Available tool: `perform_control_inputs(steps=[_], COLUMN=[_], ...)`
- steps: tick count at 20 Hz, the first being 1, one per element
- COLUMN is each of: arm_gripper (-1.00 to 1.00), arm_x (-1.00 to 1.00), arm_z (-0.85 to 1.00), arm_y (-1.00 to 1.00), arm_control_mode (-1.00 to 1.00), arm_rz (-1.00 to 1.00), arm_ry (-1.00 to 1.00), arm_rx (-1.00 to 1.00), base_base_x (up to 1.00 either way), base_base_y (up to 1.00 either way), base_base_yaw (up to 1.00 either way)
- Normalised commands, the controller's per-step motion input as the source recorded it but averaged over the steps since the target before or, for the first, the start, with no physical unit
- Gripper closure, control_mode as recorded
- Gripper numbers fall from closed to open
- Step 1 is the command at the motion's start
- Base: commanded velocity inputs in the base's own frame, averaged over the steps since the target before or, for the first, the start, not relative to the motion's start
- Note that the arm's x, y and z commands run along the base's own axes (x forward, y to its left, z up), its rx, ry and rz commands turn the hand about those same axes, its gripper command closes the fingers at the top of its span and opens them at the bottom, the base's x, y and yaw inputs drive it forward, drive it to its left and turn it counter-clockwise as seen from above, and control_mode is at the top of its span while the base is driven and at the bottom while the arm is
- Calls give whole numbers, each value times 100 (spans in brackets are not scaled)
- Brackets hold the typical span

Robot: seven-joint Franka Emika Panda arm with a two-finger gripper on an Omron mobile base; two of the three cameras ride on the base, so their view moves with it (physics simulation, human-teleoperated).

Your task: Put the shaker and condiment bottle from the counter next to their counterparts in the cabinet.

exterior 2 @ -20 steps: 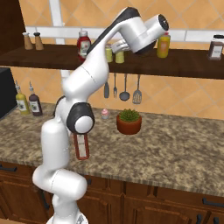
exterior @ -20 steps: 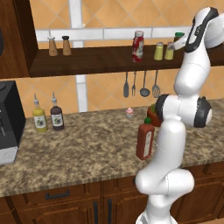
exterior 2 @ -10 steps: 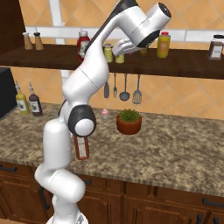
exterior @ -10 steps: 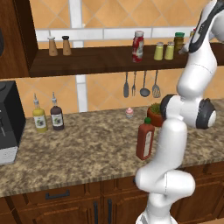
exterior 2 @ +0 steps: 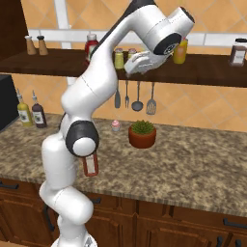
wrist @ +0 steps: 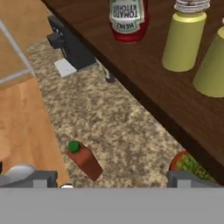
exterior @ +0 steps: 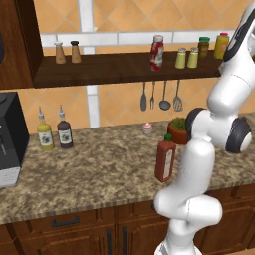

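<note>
While the condiment bottle (exterior: 165, 159) stands alone on the counter (exterior: 99, 174), close to the arm's lower links, two shakers (exterior: 186, 58) already sit side by side on the cabinet (exterior: 114, 69), just beside the ketchup bottle (exterior: 157, 52). We judge a low swing down could topple it. Gripper (exterior 2: 140, 64) hovers off the shelf edge; fingertips (wrist: 43, 178) look spread, nothing between. Bottle partly hidden behind the arm in the right base view.
</note>
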Motion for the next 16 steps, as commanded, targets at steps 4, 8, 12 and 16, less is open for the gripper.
perform_control_inputs(steps=[4, 8, 12, 16], arm_gripper=[-100, -100, -100, -100], arm_x=[-100, -100, -100, -86], arm_z=[-76, -72, -64, -55], arm_y=[26, 34, 38, 55], arm_control_mode=[-100, -100, -100, -100], arm_rz=[4, 6, 6, 6], arm_ry=[0, 0, -1, -4], arm_rx=[0, 0, 1, 11], base_base_x=[0, 0, 0, 0], base_base_y=[0, 0, 0, 0], base_base_yaw=[0, 0, 0, 0])
